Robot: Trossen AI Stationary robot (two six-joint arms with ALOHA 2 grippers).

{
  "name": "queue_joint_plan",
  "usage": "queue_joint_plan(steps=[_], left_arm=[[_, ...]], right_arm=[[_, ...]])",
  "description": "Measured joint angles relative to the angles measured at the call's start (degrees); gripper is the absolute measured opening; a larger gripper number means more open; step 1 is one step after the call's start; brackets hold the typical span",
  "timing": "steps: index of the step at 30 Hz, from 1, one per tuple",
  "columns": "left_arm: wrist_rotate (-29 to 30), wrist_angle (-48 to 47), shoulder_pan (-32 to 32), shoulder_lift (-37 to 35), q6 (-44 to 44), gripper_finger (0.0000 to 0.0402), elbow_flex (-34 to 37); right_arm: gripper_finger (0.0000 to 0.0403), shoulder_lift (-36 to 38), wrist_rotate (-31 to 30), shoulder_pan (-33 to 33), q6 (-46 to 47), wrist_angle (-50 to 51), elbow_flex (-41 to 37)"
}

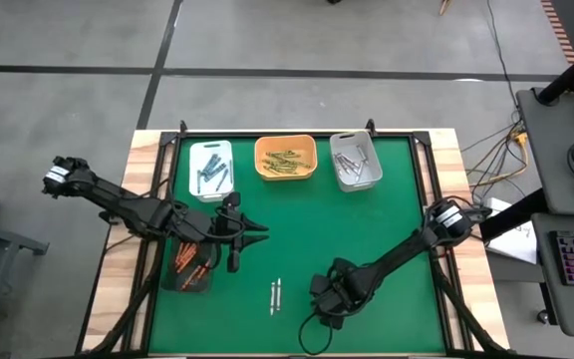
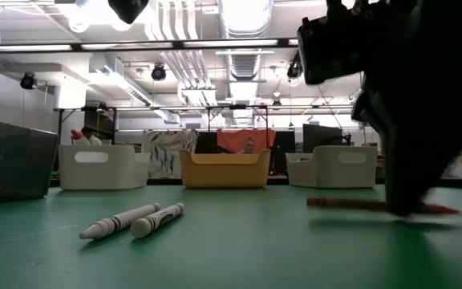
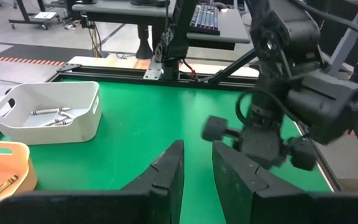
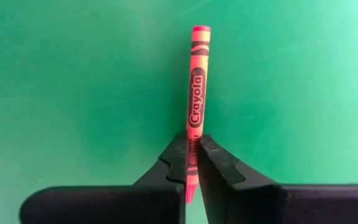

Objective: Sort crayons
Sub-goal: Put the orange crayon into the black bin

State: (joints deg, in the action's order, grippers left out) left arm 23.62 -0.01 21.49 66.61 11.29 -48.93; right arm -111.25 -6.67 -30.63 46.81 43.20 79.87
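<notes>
Nearest the lens in the low view: two grey-white crayons [image 2: 133, 220] lying side by side on the green tabletop [image 1: 387, 219], near the front edge, unclaimed by either arm.

Left side: left gripper [image 1: 249, 235] hangs above the tabletop just beside the dark tray [image 1: 189, 267] that holds red-orange crayons [image 1: 192, 259]. Its jaws stand partly apart with a narrow gap, nothing between them. This arm waits.

Back row, left to right: white tray [image 1: 210, 168] with dark blue-grey sticks, orange tray [image 1: 285, 157] with yellow-olive ones, grey tray [image 1: 355, 161] with grey-white ones.

Right side: right gripper [image 4: 192, 163] is down at the tabletop, front right of centre. Its jaws have closed on a red-orange crayon [image 4: 197, 81], pinching it near its pointed end. The long axis runs across the downward-pointing fingers rather than in line with them, and most of the stick juts forward past the grip. In the low view the crayon is just lifted off the green surface.

Judgement: the matching tray is the dark one across on the left, by the waiting arm, well apart from the right gripper. With the hold so near one end, the stick may pivot or droop on the lift.
</notes>
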Motion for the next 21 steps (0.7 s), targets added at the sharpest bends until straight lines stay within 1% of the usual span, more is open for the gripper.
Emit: queue_joint_plan(steps=[2, 6, 10, 15, 21], left_arm=[[-0.1, 0.0, 0.1, 0.0, 0.0, 0.0066, 0.0], [-0.2, 0.3, 0.2, -0.6, -0.2, 0.0066, 0.0], [-0.2, 0.7, 0.5, -2.7, -1.8, 0.0066, -0.9], [-0.1, 0.5, 2.1, -6.4, -4.9, 0.0066, -2.0], [-0.2, 0.2, 5.1, -12.2, -6.3, 0.0066, -2.1]], right_arm=[[0.0013, 1.9, -3.4, -0.1, -1.2, 0.6, -0.2], [0.0012, 6.1, -10.2, 0.6, -4.8, -1.5, 0.1], [0.0012, 7.4, -14.4, 2.9, -12.5, -8.5, 0.0], [0.0012, 7.0, -14.6, 7.4, -23.9, -21.2, 0.0], [0.0012, 4.6, -13.6, 12.8, -38.1, -41.0, -0.1]])
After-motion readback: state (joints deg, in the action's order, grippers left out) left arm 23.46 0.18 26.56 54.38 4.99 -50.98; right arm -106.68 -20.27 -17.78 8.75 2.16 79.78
